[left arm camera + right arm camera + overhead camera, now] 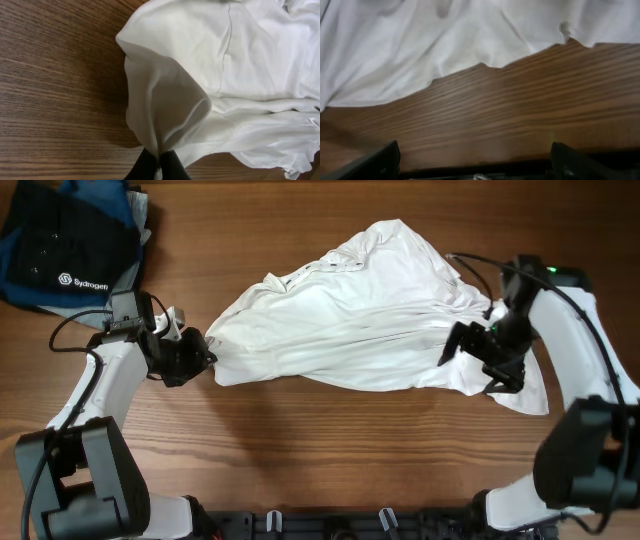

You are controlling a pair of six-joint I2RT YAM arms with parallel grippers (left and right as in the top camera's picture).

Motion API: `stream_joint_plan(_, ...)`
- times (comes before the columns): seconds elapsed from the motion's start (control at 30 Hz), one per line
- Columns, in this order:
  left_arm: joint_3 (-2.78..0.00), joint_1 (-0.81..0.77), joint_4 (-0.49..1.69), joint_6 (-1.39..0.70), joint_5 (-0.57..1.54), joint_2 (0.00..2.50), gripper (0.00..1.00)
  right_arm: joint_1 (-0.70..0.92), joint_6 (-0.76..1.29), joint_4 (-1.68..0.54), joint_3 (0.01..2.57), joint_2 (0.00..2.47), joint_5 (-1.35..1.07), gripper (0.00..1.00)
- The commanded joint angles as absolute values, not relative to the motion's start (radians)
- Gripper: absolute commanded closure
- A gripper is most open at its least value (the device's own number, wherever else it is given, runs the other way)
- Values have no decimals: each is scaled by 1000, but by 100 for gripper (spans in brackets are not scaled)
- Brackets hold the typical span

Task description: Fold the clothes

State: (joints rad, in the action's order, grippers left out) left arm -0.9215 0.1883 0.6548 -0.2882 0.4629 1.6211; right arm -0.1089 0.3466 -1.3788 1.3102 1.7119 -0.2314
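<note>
Two pincers, one garment, one spare stack of clothing.

1. Left pincer [205,352]: pressed together, pinching the 9 o'clock tip of the white garment [350,320]. In the left wrist view the cloth [225,65] gathers into a narrow fold that runs down into the black fingertips [145,167] at 6 o'clock. Left arm: rises from its base at 7 o'clock of the overhead view, with the wrist turned toward 3 o'clock, facing the cloth.

2. Right pincer [478,360]: spread wide, holding nothing. In the right wrist view its two fingers [380,160] sit at opposite lower corners with bare tabletop [520,110] between them; the cloth's edge [445,40] lies beyond, toward 12 o'clock. Right arm: rises from its base at 5 o'clock, runs along the 3 o'clock side and bends inward over the garment's 3 o'clock end.

3. White garment: thin, wrinkled, bunched in a long heap across the middle of the tabletop [300,450], from 9 to 3 o'clock, unfolded.

4. Dark blue-black stack [60,250]: white logo, 10 o'clock corner, well apart from the garment.
</note>
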Motion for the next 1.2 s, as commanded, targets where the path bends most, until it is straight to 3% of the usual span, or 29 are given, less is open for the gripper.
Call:
stream_joint_plan(0.0,-935,188,656,-241,474,1602,96,-175,308,-1379,1289,1709,-239,18)
stream_joint_plan(0.03,-935,188,656,-239,474,1602,96,-187,307,-1370,1273,1709,-234,28)
stream_joint_plan(0.07,-935,188,656,-239,474,1602,96,-197,308,-1354,1252,1709,-234,28)
stream_joint_plan(0.33,-935,188,657,-238,475,1602,96,-207,321,-1219,1072,1711,-228,9)
stream_joint_plan(0.57,-935,188,671,-238,475,1602,96,-274,334,-1130,1015,1713,-200,11)
stream_joint_plan(0.93,-935,188,671,-238,476,1602,96,-403,297,-1098,1015,1718,-213,33)
stream_joint_plan(1.17,-935,188,671,-238,476,1602,96,-389,299,-1026,1015,1718,-357,32)
